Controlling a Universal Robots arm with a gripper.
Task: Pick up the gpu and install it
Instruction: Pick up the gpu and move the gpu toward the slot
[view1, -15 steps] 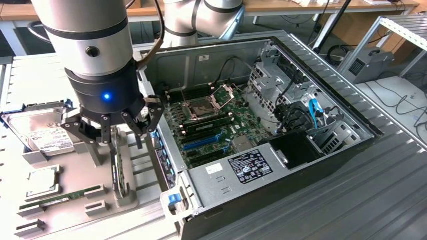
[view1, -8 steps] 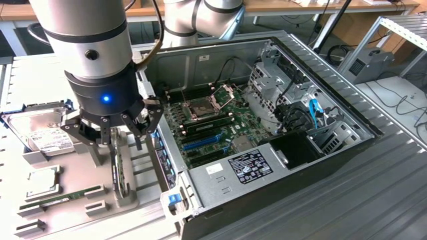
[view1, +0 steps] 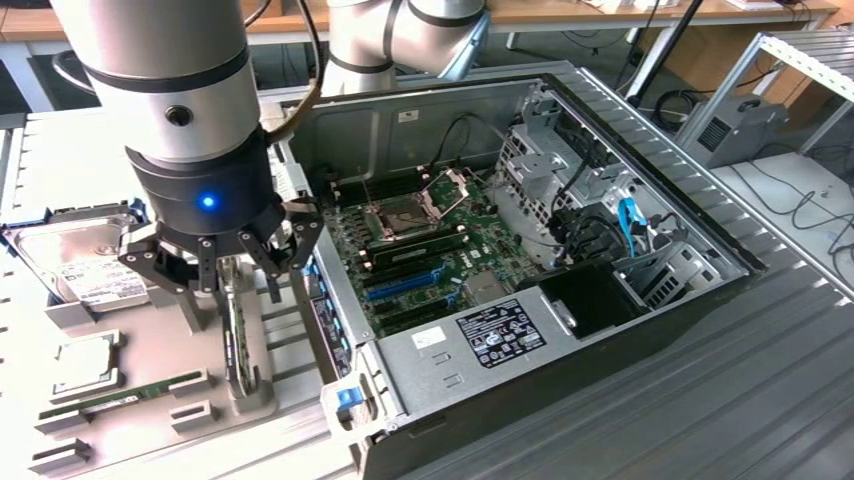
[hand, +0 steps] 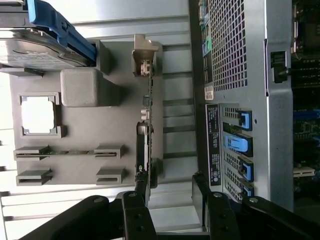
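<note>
- Claw (view1: 240, 284) hangs over the grey holder (view1: 158, 335) on the worktop (view1: 60, 180), jaws wide apart, gripping nothing
- Gpu (view1: 238, 345) stands on edge in that holder, just below the claw, beside the open computer case (view1: 641, 190)

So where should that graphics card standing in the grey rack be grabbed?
Pinch the gpu by its long top edge, a finger on each flat face, coming straight down. It stands on edge in the grey holder, so probably only that thin edge is free. The open gripper hangs above it.
</note>
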